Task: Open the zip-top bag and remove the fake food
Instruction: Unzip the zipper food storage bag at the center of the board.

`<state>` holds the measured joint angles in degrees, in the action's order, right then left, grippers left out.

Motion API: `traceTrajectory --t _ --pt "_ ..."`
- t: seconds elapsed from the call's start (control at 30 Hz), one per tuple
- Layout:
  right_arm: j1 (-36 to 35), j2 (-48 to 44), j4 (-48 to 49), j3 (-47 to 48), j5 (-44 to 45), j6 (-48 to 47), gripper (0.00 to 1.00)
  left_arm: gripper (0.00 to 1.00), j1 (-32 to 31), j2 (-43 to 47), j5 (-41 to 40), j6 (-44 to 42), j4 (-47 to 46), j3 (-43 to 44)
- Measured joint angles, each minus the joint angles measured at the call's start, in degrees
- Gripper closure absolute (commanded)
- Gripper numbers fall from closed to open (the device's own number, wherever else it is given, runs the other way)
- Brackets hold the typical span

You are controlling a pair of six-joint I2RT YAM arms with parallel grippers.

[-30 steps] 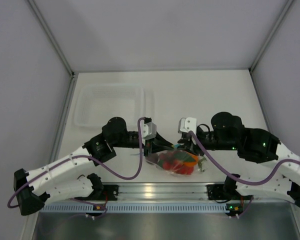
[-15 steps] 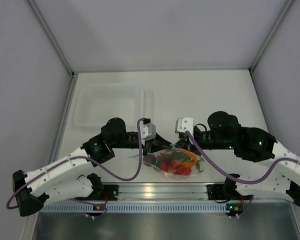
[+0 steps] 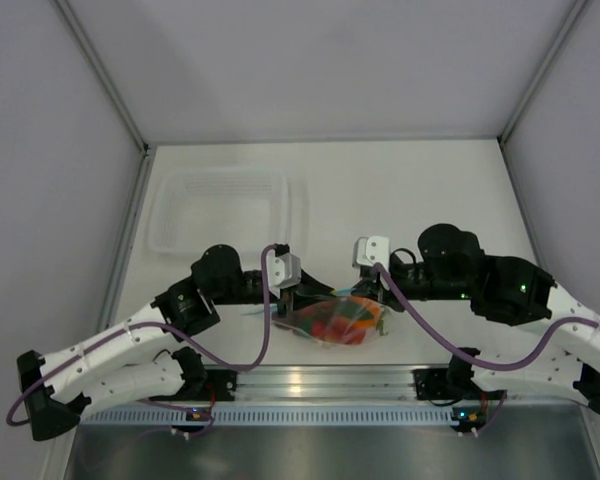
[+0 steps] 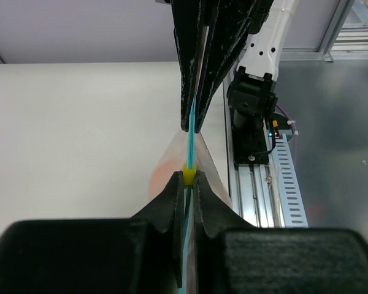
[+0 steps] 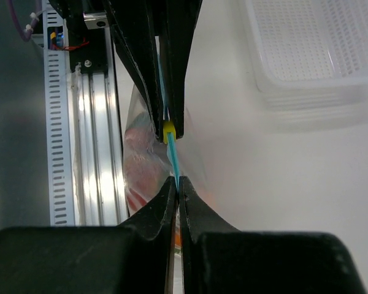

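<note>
Zip edge [image 4: 189, 142] of the zip-top bag [image 3: 332, 323] is clenched by left claw [image 4: 189, 184] and right claw [image 5: 177, 187]; tray [image 3: 166, 216] well apart.

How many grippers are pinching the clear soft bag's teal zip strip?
2. The left gripper clamps at the yellow slider; the right gripper clamps the teal zip strip farther along.

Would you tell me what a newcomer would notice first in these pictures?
First, the bag of bright red and orange food, low in the middle of the top view. The left gripper and right gripper are shut on its teal zip strip from opposite ends, with a yellow slider at the left one's tips. A clear tray sits behind, to the left.
</note>
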<state>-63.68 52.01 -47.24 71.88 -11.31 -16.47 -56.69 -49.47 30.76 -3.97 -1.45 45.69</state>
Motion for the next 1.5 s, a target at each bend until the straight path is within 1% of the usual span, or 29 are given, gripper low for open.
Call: traceTrajectory --t 0.03,0.07,0.1,0.13,0.23,0.43,0.5,0.57,0.63,0.67,0.7,0.73,0.77,0.8,1.07,1.3,1.5 --pt "0.0 -0.1 0.0 -0.1 -0.2 0.0 1.0 0.8 0.0 0.3 0.0 0.0 0.0 -0.4" --pt "0.0 -0.2 0.0 -0.3 -0.3 0.0 1.0 0.78 0.0 0.5 0.0 0.3 0.2 -0.5" --pt "0.0 -0.2 -0.3 -0.3 -0.4 0.0 1.0 0.71 0.0 0.5 0.1 0.6 0.4 -0.5" --pt "0.1 -0.4 -0.5 -0.3 -0.4 0.0 1.0 0.68 0.1 0.6 0.4 0.9 0.6 -0.5" --pt "0.1 -0.5 -0.5 -0.3 -0.5 0.1 1.0 0.67 0.2 -0.5 1.6 1.4 1.0 0.2" --pt "0.1 -0.5 -0.3 -1.7 -0.8 0.2 1.0 0.67 0.2 -5.7 3.5 2.5 1.5 3.1" --pt "0.1 -0.5 -0.3 -1.8 -0.8 0.2 1.0 0.69 0.2 -6.3 3.8 2.8 1.6 3.1" --pt "0.1 -0.4 -0.3 -1.8 -0.7 0.2 1.0 0.69 0.2 -6.3 4.1 2.8 1.7 3.1" --pt "0.1 -0.5 -0.3 -1.8 -0.7 0.2 1.0 0.73 0.2 -6.3 4.1 2.8 1.7 3.2" --pt "0.1 -0.5 -0.3 -1.8 -0.6 0.2 1.0 0.77 0.2 -6.2 4.1 2.8 1.7 3.2" --pt "0.1 -0.5 -0.3 -1.8 -0.5 0.2 1.0 0.86 0.2 -6.1 4.1 3.0 1.8 3.2" --pt "0.1 -0.5 -0.3 -1.8 -0.3 0.1 1.0 0.92 0.2 -6.0 4.1 3.1 1.8 3.2" --pt "0.1 -0.5 -0.3 -1.8 -0.2 0.2 1.0 0.97 0.2 -5.8 4.1 3.2 1.9 3.2" --pt "0.1 -0.5 -0.3 -1.8 -0.2 0.2 1.0 1.0 0.2 -5.7 4.1 3.1 1.9 3.2" --pt "0.1 -0.5 -0.2 -1.7 1.4 0.1 1.0 1.0 0.2 -5.2 2.5 3.2 2.0 3.2" --pt "0.1 -0.6 -1.5 0.3 2.5 0.2 1.0 0.99 0.2 -2.9 1.1 2.7 2.7 2.9" --pt "0.1 -3.5 -3.9 0.3 3.6 0.6 1.0 1.0 0.2 -2.8 1.8 2.3 4.2 3.0"
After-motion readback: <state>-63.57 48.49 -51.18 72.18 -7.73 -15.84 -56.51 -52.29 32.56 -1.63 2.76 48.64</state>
